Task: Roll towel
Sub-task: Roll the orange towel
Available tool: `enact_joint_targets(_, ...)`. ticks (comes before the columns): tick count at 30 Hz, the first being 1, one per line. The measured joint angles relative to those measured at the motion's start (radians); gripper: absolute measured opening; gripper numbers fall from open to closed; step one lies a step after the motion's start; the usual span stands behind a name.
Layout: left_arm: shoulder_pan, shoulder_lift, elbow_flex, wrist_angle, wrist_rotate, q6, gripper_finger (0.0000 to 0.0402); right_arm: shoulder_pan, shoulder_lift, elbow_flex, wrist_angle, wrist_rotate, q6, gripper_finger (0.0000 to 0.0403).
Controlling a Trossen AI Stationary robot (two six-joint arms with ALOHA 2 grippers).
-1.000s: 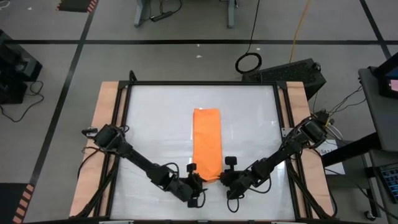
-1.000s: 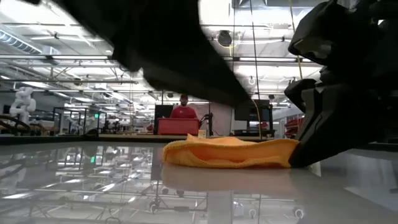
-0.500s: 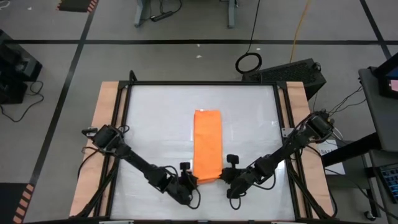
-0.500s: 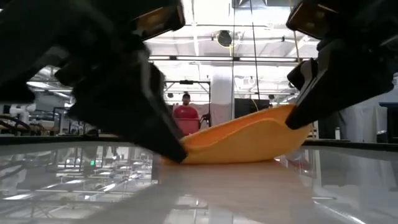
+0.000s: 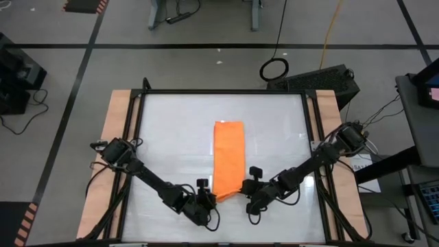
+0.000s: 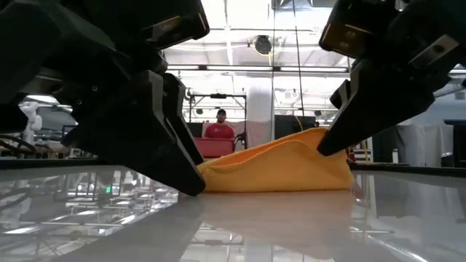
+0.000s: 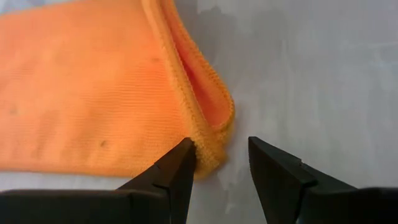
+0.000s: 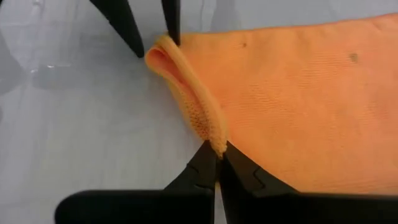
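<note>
Towel (image 5: 229,160), bright orange and folded into a long strip, lies in the middle of the white worktop (image 5: 171,137) in the high view, with both arms meeting at its lower end. Right tool (image 8: 217,163) is clenched on 1 near corner, lifting that edge. Left tool (image 7: 221,163) sits released at the other corner, 1 finger (image 7: 180,163) touching the hem, the other on bare surface. Low view shows the towel's right side raised.

Bright-orange woven cloth towel (image 7: 93,87): matt, fine ribbed texture, thick stitched hem. White tabletop (image 5: 171,137): smooth, glossy, reflective. Pale wooden side boards (image 5: 113,123): matt.
</note>
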Motion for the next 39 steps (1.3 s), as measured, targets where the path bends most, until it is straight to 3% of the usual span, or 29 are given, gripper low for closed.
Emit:
enact_joint_targets(3, 0.012, 0.013, 0.000, 0.026, -0.055, -0.007, 0.0157, -0.019, 0.000, 0.000, 0.001, -0.042, -0.002, 0.0000)
enact_joint_targets(8, 0.041, 0.053, 0.000, 0.133, -0.060, -0.026, 0.0150, -0.038, 0.000, 0.000, -0.004, -0.078, 0.017, 0.0000)
enact_joint_targets(18, 0.037, 0.091, 0.004, 0.178, -0.066, -0.111, 0.0046, -0.038, 0.000, 0.001, -0.036, -0.157, 0.051, 0.0000)
enact_joint_targets(23, 0.022, 0.092, 0.003, 0.167, -0.039, -0.087, 0.0028, -0.037, -0.002, 0.001, -0.059, -0.206, 0.065, 0.0000)
enact_joint_targets(27, 0.003, 0.081, 0.004, 0.111, -0.036, -0.113, 0.0059, -0.036, -0.002, 0.001, -0.060, -0.207, 0.065, 0.0000)
enact_joint_targets(35, -0.029, 0.017, -0.001, 0.026, -0.014, -0.105, 0.0186, -0.040, -0.002, 0.001, -0.057, -0.200, 0.095, 0.0000)
enact_joint_targets(39, -0.041, -0.022, -0.002, -0.024, 0.031, -0.105, 0.0230, -0.040, -0.002, 0.001, -0.055, -0.199, 0.110, 0.0000)
